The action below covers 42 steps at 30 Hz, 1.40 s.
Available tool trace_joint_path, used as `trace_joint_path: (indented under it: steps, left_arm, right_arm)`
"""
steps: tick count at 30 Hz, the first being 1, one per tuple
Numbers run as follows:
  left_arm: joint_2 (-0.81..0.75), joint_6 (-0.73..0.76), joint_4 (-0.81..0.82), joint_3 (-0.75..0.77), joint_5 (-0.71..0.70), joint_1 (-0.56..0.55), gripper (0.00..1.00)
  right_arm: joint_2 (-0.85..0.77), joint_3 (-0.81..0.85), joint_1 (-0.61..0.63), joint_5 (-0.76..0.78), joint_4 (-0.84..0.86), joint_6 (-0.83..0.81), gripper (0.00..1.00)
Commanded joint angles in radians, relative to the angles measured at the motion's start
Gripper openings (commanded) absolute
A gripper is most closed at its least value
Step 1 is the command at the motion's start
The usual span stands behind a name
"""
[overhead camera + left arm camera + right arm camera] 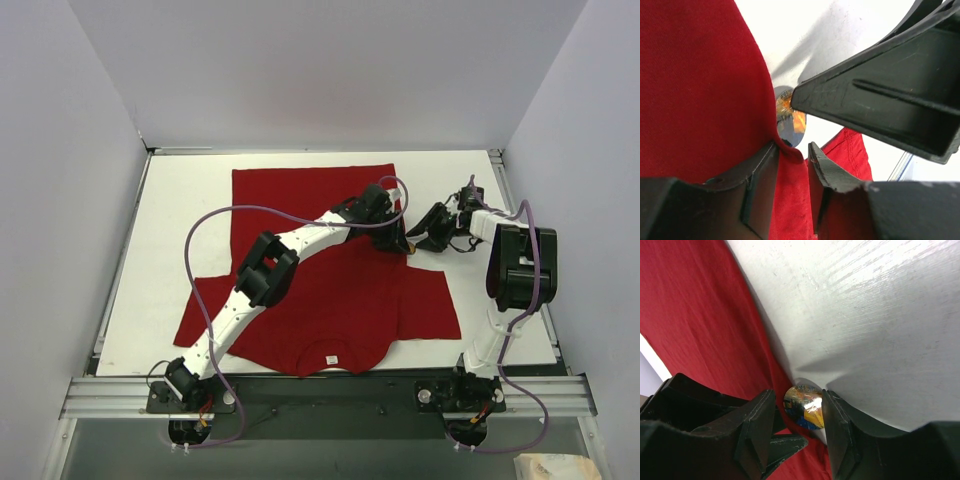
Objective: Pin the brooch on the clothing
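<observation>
White tabletop [170, 230] and pale walls close in the scene. Nearest the arm bases lies the collar of the red T-shirt [330, 300], which is spread flat. Farther out, at its right edge, the 2 tools meet. The left gripper [792, 150] straddles a raised fold of fabric, and the right gripper [798, 396] is clamped on the brooch [805, 407], which touches that fold. The soft cloth will likely sag, so grip it close beside the pin. The tiny glossy disc looks slippery and is best held by its rim.
</observation>
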Motion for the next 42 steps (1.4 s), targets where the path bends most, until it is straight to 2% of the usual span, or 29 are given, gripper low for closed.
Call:
trace_joint_path:
  steps: [1, 5, 9, 12, 13, 17, 24, 27, 34, 42]
  left_arm:
    - [0.038, 0.002, -0.038, 0.009, -0.052, -0.003, 0.41]
    - [0.031, -0.015, 0.011, -0.009, -0.043, -0.001, 0.41]
    - [0.028, -0.017, 0.025, -0.020, -0.037, -0.001, 0.38]
    - [0.012, -0.033, 0.078, -0.077, -0.020, 0.002, 0.31]
    - [0.005, -0.041, 0.124, -0.101, -0.015, 0.005, 0.25]
    - [-0.028, -0.081, 0.229, -0.199, 0.003, 0.014, 0.14]
    - [-0.079, -0.064, 0.301, -0.275, 0.029, 0.028, 0.03]
    - [-0.102, -0.059, 0.387, -0.324, 0.051, 0.034, 0.00]
    - [-0.142, -0.102, 0.584, -0.445, 0.097, 0.048, 0.00]
    - [-0.130, -0.124, 0.658, -0.447, 0.157, 0.048, 0.00]
  right_arm:
    - [0.004, 0.003, 0.011, -0.020, -0.054, -0.003, 0.43]
    - [0.006, -0.014, 0.006, -0.032, -0.048, -0.003, 0.42]
    - [0.004, -0.058, -0.009, -0.103, 0.045, 0.052, 0.40]
    - [-0.008, -0.086, -0.028, -0.163, 0.130, 0.099, 0.39]
    - [-0.013, -0.090, -0.032, -0.183, 0.144, 0.104, 0.39]
    - [-0.028, -0.095, -0.040, -0.192, 0.145, 0.104, 0.39]
    - [-0.085, -0.104, -0.049, -0.137, 0.115, 0.066, 0.40]
    - [-0.083, -0.097, -0.049, -0.129, 0.101, 0.047, 0.42]
    - [-0.056, -0.110, -0.049, -0.143, 0.130, 0.052, 0.44]
    - [-0.014, -0.109, -0.037, -0.171, 0.176, 0.056, 0.45]
